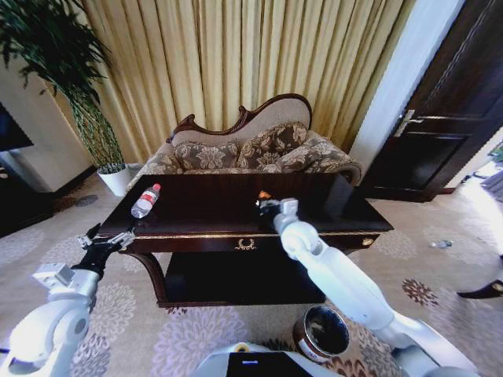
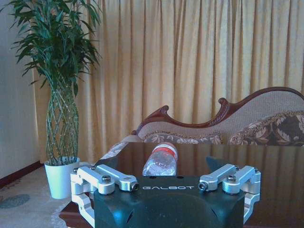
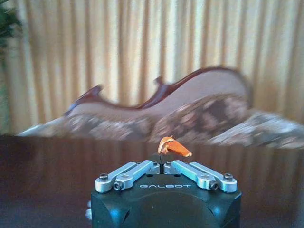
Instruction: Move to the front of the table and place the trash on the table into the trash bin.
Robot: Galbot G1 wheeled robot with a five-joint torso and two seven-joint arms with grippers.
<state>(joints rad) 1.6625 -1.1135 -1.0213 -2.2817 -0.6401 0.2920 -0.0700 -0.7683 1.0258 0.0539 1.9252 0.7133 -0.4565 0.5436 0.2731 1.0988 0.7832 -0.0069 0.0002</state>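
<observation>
Head view: glossy table (image 1: 330, 206) (sofa (image 1: 251, 149) behind).

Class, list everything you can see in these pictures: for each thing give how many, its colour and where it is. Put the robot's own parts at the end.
Dark glossy wooden table with gold trim: one, centre of the room, before the robot.
Clear plastic bottle with red cap: one, lying on the table's left part.
Small orange scrap: one, pinched at the right gripper's fingertips, over the table.
Round dark trash bin with black liner: one, on the carpet at front right of the table.
Patterned brown sofa with carved wooden frame: one, behind the table.
Green potted plant in white pot: one, far left.
Gold curtains: along the back wall.
Dark door: one, far right.
Left gripper: open, at the table's front left corner.
Right gripper: shut on the scrap.
</observation>
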